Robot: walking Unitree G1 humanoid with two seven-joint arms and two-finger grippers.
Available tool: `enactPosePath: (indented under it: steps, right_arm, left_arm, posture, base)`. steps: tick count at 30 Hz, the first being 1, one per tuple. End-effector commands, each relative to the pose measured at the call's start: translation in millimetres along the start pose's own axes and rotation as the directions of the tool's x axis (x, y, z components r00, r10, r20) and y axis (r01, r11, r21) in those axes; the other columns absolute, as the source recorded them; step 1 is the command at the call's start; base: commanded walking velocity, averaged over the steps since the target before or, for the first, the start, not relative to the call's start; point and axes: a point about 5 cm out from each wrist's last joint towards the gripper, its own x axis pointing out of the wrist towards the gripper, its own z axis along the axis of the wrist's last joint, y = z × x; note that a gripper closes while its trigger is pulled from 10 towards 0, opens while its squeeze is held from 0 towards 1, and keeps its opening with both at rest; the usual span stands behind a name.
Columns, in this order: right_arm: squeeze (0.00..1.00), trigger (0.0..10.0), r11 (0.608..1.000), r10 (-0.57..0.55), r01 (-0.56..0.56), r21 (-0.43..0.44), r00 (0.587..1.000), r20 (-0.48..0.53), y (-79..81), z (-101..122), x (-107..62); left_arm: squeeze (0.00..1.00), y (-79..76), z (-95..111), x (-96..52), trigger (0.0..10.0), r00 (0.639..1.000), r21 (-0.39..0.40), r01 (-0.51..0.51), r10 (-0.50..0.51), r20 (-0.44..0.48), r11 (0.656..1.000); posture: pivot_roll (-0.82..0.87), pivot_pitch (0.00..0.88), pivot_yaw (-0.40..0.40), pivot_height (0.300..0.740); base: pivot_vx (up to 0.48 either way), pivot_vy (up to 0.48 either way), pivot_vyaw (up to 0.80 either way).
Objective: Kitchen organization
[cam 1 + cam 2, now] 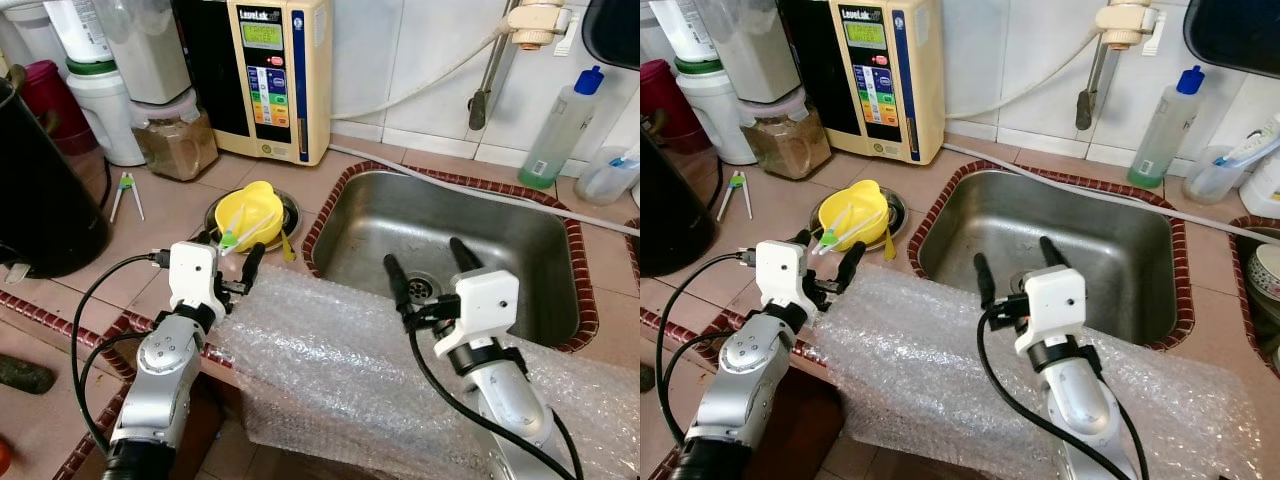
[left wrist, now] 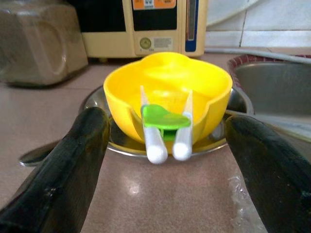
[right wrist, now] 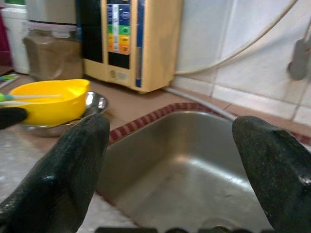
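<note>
A yellow bowl [image 1: 252, 212] sits on a steel plate [image 1: 286, 204] left of the sink [image 1: 455, 250]. White training chopsticks with a green joiner [image 2: 165, 122] lean over the bowl's near rim. My left gripper [image 1: 232, 258] is open just short of the bowl, its fingers [image 2: 68, 160] standing either side of the chopstick ends without touching them. My right gripper [image 1: 430, 264] is open over the sink's near edge with nothing between its fingers. Bubble wrap [image 1: 330, 360] lies along the counter's front edge under both arms.
A cream water ioniser [image 1: 268, 75] and a jar of brown powder [image 1: 175, 135] stand against the back wall. A black pot [image 1: 40, 190] is at the left, with another chopstick pair [image 1: 127, 192] beside it. A blue-capped bottle [image 1: 560, 130] stands right of the tap hose.
</note>
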Motion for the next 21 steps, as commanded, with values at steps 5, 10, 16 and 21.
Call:
enactPosePath:
  steps: [5,10,16,21]
  right_arm:
    - [0.00,10.0,0.986,0.138,-0.141,0.087,0.990,0.035,18.3,11,-1.5]
    - [0.00,10.0,0.982,0.164,-0.166,0.092,0.986,0.030,21.1,11,-2.1]
    - [0.00,10.0,0.976,0.187,-0.189,0.105,0.982,0.027,23.0,12,-2.2]
    - [0.00,10.0,0.968,0.220,-0.222,0.121,0.975,0.030,26.3,12,-2.2]
  left_arm:
    - [0.00,2.9,-1,13.3,10.0,1.000,-0.009,0.001,-0.001,0.007,1.000]
    - [0.00,1.3,-3,18.7,9.5,1.000,-0.016,0.011,-0.011,0.006,1.000]
    - [0.00,-0.3,-5,25.6,2.9,1.000,-0.023,0.021,-0.021,0.005,1.000]
    - [0.00,-1.0,-5,29.5,0.0,1.000,-0.025,0.026,-0.026,0.010,0.999]
  posture:
    - [-0.06,0.041,0.048,0.740]
    - [-0.07,0.034,0.049,0.740]
    - [-0.06,0.024,0.052,0.740]
    - [-0.06,0.019,0.053,0.740]
  base:
    - [0.000,0.000,0.00]
    - [0.000,0.000,0.00]
    - [0.000,0.000,0.00]
    - [0.000,0.000,0.00]
